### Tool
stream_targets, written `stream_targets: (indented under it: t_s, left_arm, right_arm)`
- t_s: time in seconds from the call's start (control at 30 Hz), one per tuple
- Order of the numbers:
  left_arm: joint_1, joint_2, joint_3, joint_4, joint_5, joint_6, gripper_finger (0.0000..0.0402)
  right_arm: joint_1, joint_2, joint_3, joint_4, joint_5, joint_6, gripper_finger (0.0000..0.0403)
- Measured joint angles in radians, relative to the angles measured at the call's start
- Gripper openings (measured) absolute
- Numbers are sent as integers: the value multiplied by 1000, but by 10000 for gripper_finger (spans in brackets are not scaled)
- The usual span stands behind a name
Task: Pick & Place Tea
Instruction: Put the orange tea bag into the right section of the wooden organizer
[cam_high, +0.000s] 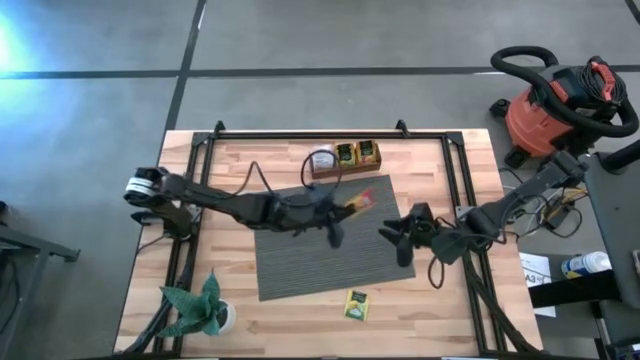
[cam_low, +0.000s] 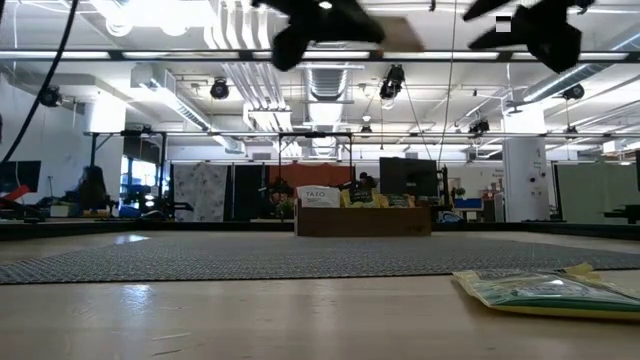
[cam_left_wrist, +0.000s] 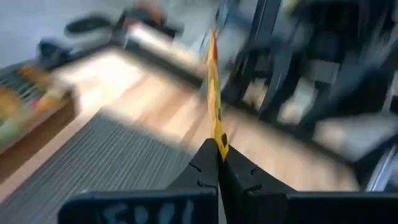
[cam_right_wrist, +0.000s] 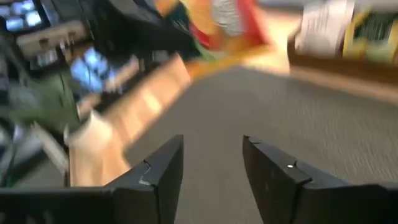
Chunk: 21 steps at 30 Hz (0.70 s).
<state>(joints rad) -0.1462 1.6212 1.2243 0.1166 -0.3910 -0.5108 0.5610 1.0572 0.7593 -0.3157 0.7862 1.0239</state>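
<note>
The left gripper (cam_left_wrist: 219, 163) pinches an orange-red tea packet (cam_high: 358, 200) by one thin edge, in the air above the grey mat's (cam_high: 300, 270) far edge, short of the small wooden box (cam_high: 345, 160) near the table's (cam_high: 440, 320) far edge. So slight a hold on slick foil could let the packet twist or slide free, and it would probably fall flat on the mat instead of among the packets standing in the box. The right gripper (cam_right_wrist: 211, 165) hangs over the mat's right edge with its fingers apart and empty. A second, green packet (cam_high: 357, 305) lies flat on the pale wood near the table's near edge. The mat is ribbed and woven; the packets are thin, glossy squares.
</note>
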Motion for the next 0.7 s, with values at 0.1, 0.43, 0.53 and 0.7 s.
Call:
stream_targets:
  t_s: [0.1,0.43,0.53,0.7]
  left_arm:
    - [-14,-49,0,-247,19,28,0]
    - [-77,-36,12,-512,128,322,0]
    - [-78,-18,59,-612,127,374,0]
    - [-79,25,150,-731,128,461,0]
  right_arm:
    - [0,-29,1,-124,-125,19,164]
    - [-95,42,161,-210,-284,-416,153]
    - [-130,102,251,-259,-339,-536,153]
    - [-161,238,405,-362,-376,-696,153]
